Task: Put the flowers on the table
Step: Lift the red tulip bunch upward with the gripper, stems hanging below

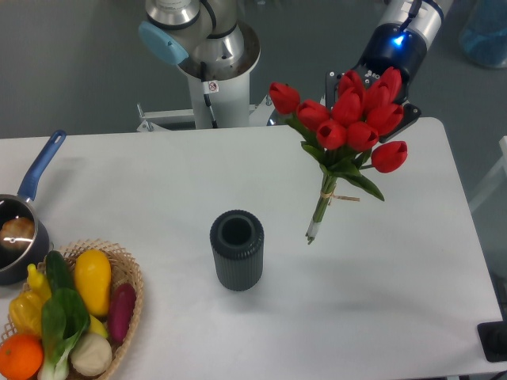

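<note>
- The arm reaches in from the upper right; its pincer (366, 89) sits behind the tulip heads, so I cannot tell how its jaws stand.
- The flowers (348, 127), red tulips on string-tied green stems, hang tilted over the smooth white surface (158, 182), cut ends low.
- A dark ribbed vase (236, 249) stands upright, left of the stems.
- A wicker basket (127, 277) holds vegetables; a blue-handled pot (24, 222) sits beside it.

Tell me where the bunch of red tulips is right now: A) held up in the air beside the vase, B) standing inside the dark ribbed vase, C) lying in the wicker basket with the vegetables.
A: the bunch of red tulips hangs tilted, stem ends clear of the white tabletop, right of the empty dark ribbed vase.
</note>
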You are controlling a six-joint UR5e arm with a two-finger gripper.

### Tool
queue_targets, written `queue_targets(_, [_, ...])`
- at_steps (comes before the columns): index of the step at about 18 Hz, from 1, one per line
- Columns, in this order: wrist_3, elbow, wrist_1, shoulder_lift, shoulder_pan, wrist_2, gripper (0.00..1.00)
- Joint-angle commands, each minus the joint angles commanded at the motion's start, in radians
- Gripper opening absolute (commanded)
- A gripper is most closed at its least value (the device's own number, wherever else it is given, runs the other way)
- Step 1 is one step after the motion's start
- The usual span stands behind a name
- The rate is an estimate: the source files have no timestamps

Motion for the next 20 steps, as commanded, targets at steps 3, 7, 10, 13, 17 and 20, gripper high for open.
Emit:
queue_targets(3, [0.002, -0.006, 0.000, 0.002, -0.002, 0.012, 0.34])
queue_targets(7, [-0.006, 0.003, -0.002, 0.003, 0.002, 0.041, 0.34])
queue_targets(10, [-0.009, 0.011, -0.002, 0.009, 0.011, 0.107, 0.34])
queue_targets(13, [-0.011, 0.012, -0.005, 0.023, 0.009, 0.161, 0.34])
queue_targets(17, [-0.011, 0.035, -0.003, 0.023, 0.000, 0.227, 0.34])
queue_targets(20, [-0.011, 0.051, -0.006, 0.021, -0.003, 0.270, 0.34])
